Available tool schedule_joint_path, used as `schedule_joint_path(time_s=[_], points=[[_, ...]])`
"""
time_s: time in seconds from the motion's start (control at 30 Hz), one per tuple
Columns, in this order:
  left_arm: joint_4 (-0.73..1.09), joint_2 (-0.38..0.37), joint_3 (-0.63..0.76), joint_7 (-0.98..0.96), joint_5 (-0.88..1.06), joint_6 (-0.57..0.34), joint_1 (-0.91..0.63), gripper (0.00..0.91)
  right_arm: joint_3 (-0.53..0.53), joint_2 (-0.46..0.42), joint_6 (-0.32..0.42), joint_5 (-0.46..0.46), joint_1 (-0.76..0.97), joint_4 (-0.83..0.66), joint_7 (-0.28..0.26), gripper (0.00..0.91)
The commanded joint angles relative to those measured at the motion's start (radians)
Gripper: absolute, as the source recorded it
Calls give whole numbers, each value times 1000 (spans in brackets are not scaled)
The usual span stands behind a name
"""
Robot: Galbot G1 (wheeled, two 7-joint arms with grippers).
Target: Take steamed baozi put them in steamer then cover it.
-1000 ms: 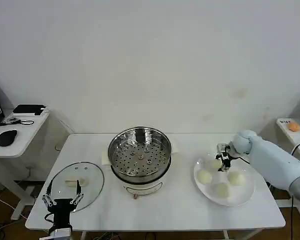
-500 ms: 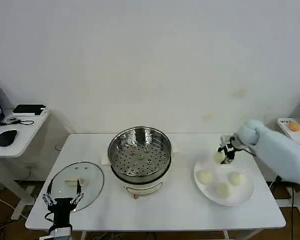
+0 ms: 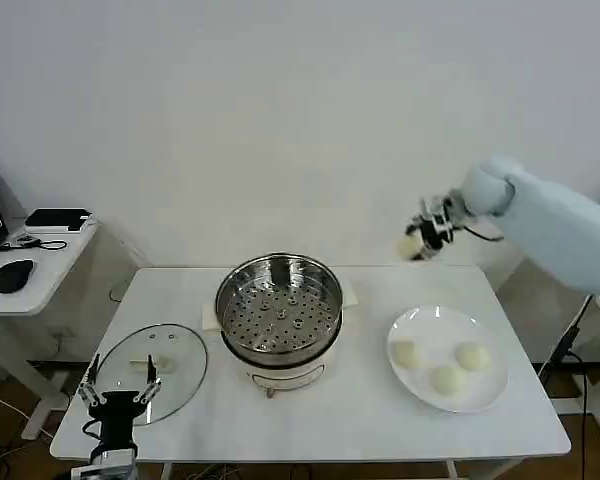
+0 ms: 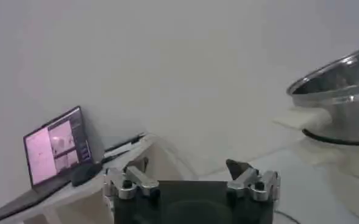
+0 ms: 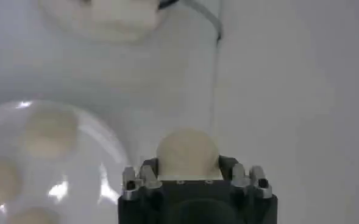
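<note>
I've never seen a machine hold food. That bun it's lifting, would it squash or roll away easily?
Probably soft: the bun looks smooth and doughy, so hard squeezing might dent it. It seems light, since the right gripper holds it high above the table. Being round, it may roll if set down loosely; the buns on the plate sit still.

The white table [image 3: 360,420] carries the steamer [image 3: 279,312], glass lid [image 3: 152,366] and white plate [image 3: 446,360].

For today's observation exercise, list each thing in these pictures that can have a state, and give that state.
Steamer: uncovered, no baozi inside.
Glass lid: off, lying flat on the table.
Held baozi: lifted high, gripped by the right hand.
Plate: carries three baozi.
Left hand: open, idle near the lid.
Laptop: screen lit.
</note>
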Motion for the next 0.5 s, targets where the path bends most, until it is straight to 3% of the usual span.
schedule_joint_path(time_s=[0.03, 0.2, 0.5], points=[[2, 8, -10, 0, -9, -1, 3, 907, -95, 295, 10, 115, 160, -42, 4, 665], [-10, 2, -24, -1, -11, 0, 7, 907, -106, 414, 65, 91, 134, -56, -15, 665], [-21, -10, -54, -9, -16, -9, 34, 907, -183, 488, 223, -14, 50, -106, -25, 665]])
